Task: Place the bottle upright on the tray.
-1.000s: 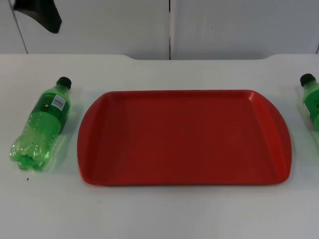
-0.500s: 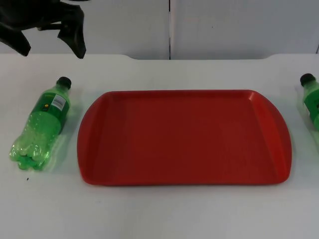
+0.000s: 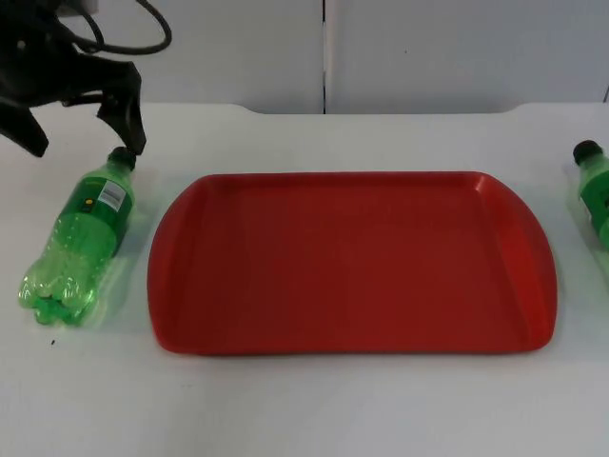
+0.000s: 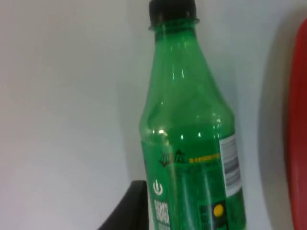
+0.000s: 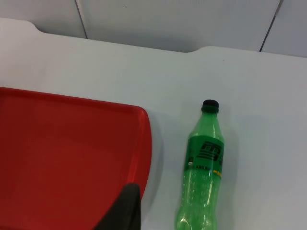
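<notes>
Left jaws (image 3: 84,143) spread wide above the lying bottle's (image 3: 81,238) cap, beside the tray's (image 3: 166,286) left rim.

The tray (image 3: 352,262) is showing plain red, with no pattern. The left bottle (image 3: 80,238) is showing clear green with a black cap (image 3: 122,157), and its label (image 4: 211,191) is showing darker green with a white panel, black print and a yellow dot. The right bottle (image 5: 202,167) is showing the same green, black cap and dark green label. The tabletop (image 3: 314,409) is showing white, the wall (image 3: 428,52) pale grey. The left end effector (image 3: 81,133) is showing black.
</notes>
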Robot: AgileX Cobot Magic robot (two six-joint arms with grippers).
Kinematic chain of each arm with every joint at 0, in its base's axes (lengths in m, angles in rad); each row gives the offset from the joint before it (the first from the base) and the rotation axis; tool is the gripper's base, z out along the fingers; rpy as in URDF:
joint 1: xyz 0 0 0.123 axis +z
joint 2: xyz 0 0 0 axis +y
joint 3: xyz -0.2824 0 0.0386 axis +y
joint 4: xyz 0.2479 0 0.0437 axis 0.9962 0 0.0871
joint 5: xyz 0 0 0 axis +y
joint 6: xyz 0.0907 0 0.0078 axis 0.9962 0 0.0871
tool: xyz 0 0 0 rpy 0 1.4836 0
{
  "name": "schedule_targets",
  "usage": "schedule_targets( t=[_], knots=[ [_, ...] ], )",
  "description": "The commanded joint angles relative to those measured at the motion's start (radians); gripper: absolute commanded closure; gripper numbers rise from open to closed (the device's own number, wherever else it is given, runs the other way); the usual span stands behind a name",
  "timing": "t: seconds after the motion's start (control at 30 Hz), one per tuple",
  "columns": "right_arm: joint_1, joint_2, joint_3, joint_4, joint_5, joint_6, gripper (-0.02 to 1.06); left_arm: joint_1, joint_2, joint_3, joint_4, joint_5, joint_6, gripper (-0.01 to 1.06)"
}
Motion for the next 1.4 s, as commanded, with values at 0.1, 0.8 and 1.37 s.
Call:
schedule_targets(
  t=[0.1, 0.8, 1.37],
  knots=[
    [-0.004, -0.002, -0.008, 0.0, -0.01, 0.001, 0.0, 0.018, 0.077, -0.071, 0.012, 0.025, 0.004, 0.0],
    [-0.004, -0.002, -0.008, 0.0, -0.018, 0.001, 0.0, 0.026, 0.229, -0.146, -0.043, -0.001, 0.053, 0.0],
    [-0.004, -0.002, -0.008, 0.0, -0.018, 0.001, 0.0, 0.026, 0.261, -0.146, -0.01, -0.034, 0.01, 0.0]
  ],
)
